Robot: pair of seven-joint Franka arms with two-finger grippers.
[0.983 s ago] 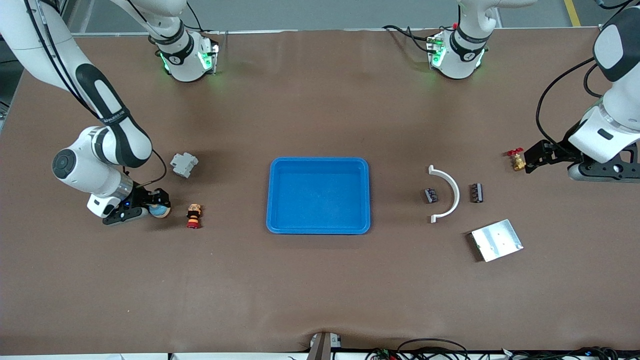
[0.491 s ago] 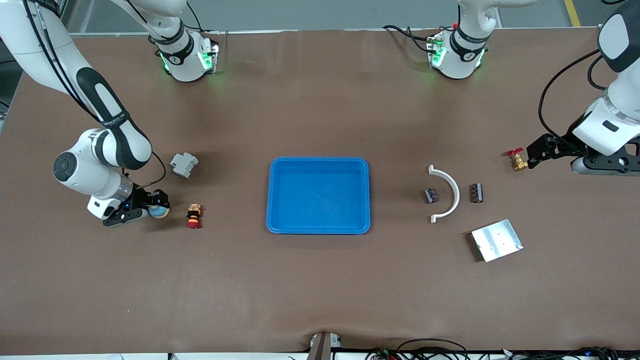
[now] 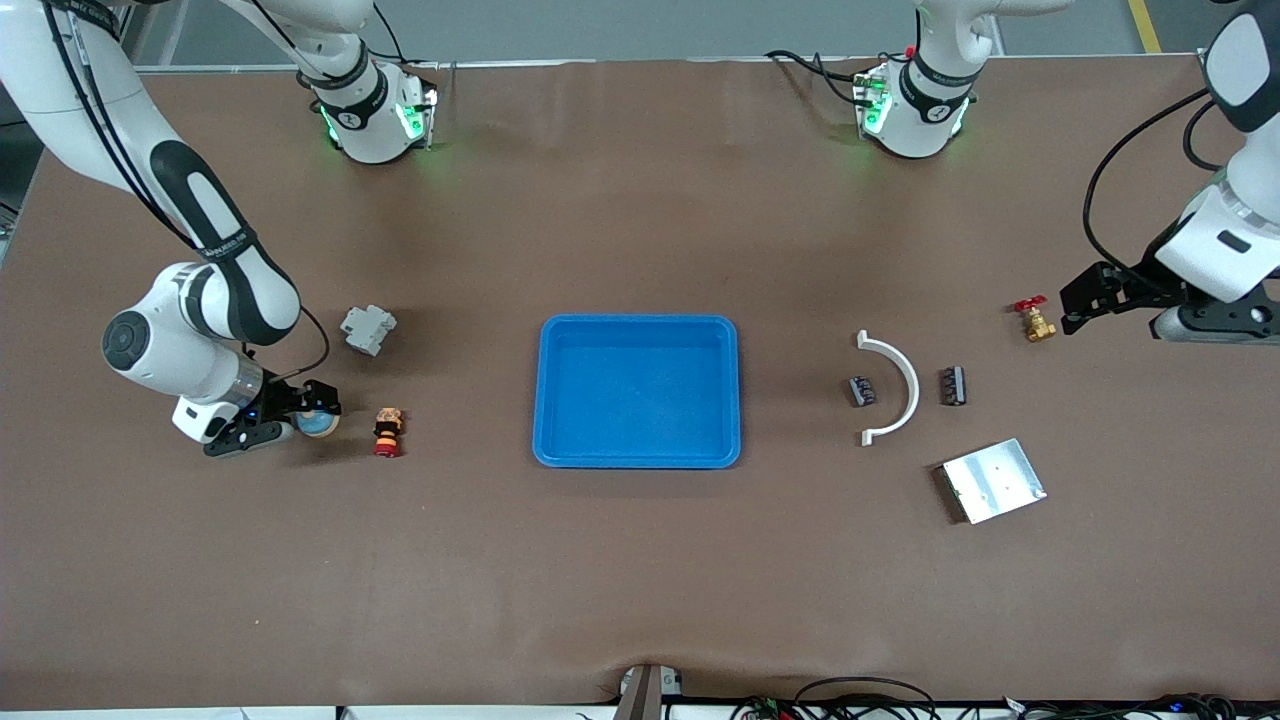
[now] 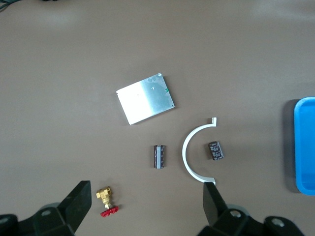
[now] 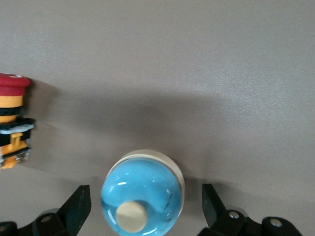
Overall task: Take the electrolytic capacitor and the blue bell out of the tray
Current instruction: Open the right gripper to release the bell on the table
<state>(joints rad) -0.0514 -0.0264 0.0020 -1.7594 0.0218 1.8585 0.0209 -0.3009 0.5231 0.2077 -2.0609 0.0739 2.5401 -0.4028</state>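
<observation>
We see the tray (image 3: 637, 391) empty mid-desk, the blue bell (image 5: 142, 197) resting on the desk between the right gripper's (image 5: 142, 206) spread fingers, capacitors out near the spread left gripper (image 4: 145, 204), so little remains.

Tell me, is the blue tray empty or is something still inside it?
Empty. The tray shows only its bare blue floor. The blue bell sits on the table between the right gripper's open fingers.
</observation>
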